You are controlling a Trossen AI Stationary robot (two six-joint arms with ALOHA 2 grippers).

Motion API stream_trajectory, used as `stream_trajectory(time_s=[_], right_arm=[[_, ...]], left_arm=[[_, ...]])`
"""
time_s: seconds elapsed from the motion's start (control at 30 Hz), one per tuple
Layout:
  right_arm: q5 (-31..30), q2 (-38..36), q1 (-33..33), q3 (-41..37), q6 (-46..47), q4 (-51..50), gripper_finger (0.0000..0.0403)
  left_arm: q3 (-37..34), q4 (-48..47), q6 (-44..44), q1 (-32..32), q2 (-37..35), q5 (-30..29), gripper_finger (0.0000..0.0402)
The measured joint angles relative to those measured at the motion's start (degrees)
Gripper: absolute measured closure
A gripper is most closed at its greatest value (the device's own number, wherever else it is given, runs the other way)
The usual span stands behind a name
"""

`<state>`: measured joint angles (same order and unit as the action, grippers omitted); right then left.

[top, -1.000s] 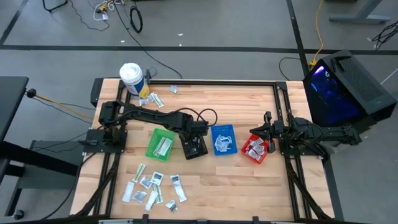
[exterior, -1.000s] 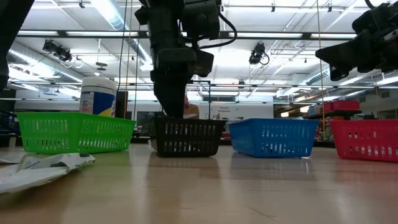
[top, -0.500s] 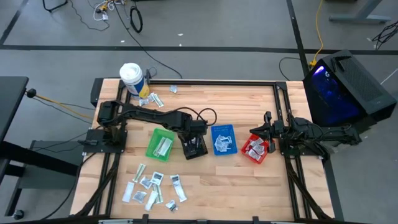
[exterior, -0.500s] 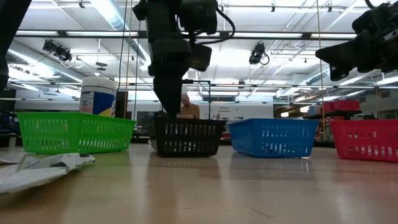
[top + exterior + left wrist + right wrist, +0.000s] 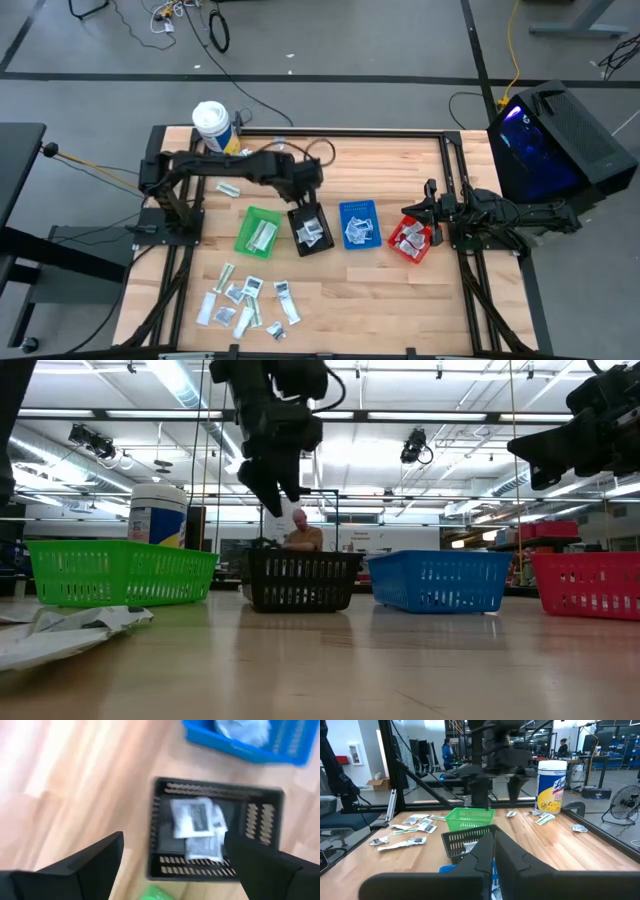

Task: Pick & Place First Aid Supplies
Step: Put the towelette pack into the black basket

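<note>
Several first aid supplies [image 5: 245, 300] lie loose on the table's near left, and a few more [image 5: 243, 160] lie by the tub. My left gripper [image 5: 303, 203] hangs open above the far end of the black bin [image 5: 322, 244], with nothing between its fingers [image 5: 172, 855]. White sachets [image 5: 195, 827] lie flat on that bin's floor. In the low view the left gripper [image 5: 281, 500] points down, clear above the black bin's rim [image 5: 300, 555]. My right gripper [image 5: 428, 205] waits shut and level at the table's right side, over the red bin [image 5: 408, 250].
A green bin [image 5: 243, 240] holding a sachet stands left of the black one; a blue bin [image 5: 360, 207] with sachets stands to its right. A white tub [image 5: 210, 122] stands at the far left corner. A person [image 5: 300, 532] shows beyond the table.
My left gripper has risen out of the black bin and drawn back toward the table's far edge. White sachets that the gripper covered now show on the bin's floor.
</note>
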<state>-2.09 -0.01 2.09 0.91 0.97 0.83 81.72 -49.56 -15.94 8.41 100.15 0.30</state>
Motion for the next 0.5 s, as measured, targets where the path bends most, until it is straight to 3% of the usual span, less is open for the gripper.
stream_trajectory(time_s=[0.2,0.5], right_arm=[[0.0,0.0,0.0,0.0,0.0,0.0,0.0380],[0.0,0.0,0.0,0.0,0.0,0.0,0.0380]], left_arm=[[0.0,-1.9,-10.2,6.3,-0.6,-0.5,0.0046],[0.0,-2.5,-11.9,15.2,-0.5,-3.5,0.0046]])
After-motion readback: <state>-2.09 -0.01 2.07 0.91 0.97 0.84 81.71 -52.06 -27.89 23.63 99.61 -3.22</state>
